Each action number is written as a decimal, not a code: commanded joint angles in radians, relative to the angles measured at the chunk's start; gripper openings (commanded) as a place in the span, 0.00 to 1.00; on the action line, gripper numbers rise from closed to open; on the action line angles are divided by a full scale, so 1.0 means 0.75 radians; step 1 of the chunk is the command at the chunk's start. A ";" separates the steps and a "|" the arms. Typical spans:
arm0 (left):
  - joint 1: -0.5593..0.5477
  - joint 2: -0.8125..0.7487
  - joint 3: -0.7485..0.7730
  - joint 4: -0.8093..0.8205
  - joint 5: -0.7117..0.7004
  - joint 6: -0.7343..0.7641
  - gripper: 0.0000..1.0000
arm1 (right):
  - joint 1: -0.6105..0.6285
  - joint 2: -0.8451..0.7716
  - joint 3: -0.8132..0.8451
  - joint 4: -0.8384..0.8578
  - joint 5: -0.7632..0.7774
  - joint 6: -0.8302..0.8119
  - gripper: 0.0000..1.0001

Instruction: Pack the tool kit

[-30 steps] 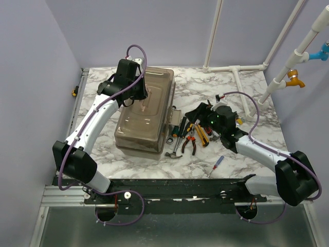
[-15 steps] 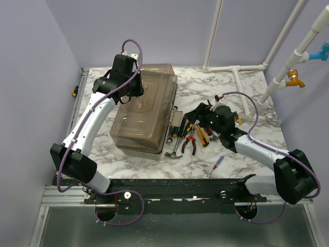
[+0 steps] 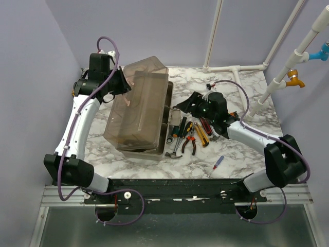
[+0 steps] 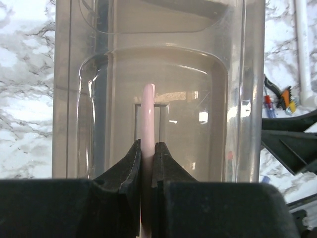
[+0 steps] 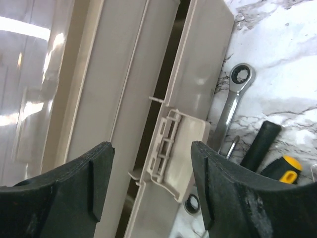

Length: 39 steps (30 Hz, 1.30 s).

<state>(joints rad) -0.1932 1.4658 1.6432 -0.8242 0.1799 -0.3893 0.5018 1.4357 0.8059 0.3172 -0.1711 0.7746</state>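
The tool kit's beige box (image 3: 165, 122) lies left of centre, its smoky lid (image 3: 136, 105) tilted up on its left side. My left gripper (image 3: 123, 83) is shut on the lid's pink handle (image 4: 147, 106), with the jaws pressed on both sides. My right gripper (image 5: 151, 183) is open and points toward the beige latch (image 5: 174, 146) on the box's right wall without touching it. Loose tools lie right of the box: a hammer (image 3: 175, 153), pliers (image 3: 193, 144), screwdrivers (image 3: 181, 126) and a ratchet wrench (image 5: 233, 101).
A small red-and-blue screwdriver (image 3: 218, 163) lies apart near the marble table's (image 3: 247, 98) front edge. White pipes (image 3: 237, 69) run along the back right. A purple wall stands close behind my left arm.
My left gripper has pulled the pink handle up and to the left, swinging the lid open. My right gripper has moved left toward the box's latch and its fingers have narrowed a little.
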 commanded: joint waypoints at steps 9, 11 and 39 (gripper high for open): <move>0.246 -0.134 -0.095 0.289 0.420 -0.108 0.00 | 0.010 0.381 0.411 -0.263 0.141 0.061 0.61; 0.286 -0.126 -0.117 0.307 0.468 -0.118 0.00 | 0.010 0.433 0.451 -0.252 0.083 0.058 0.61; 0.440 -0.131 -0.118 0.277 0.630 -0.120 0.00 | 0.012 0.751 0.753 -0.371 0.091 -0.072 0.39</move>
<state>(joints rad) 0.0895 1.4254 1.5177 -0.7193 0.5846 -0.4618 0.5045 1.9965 1.3659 0.1188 -0.1772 0.7677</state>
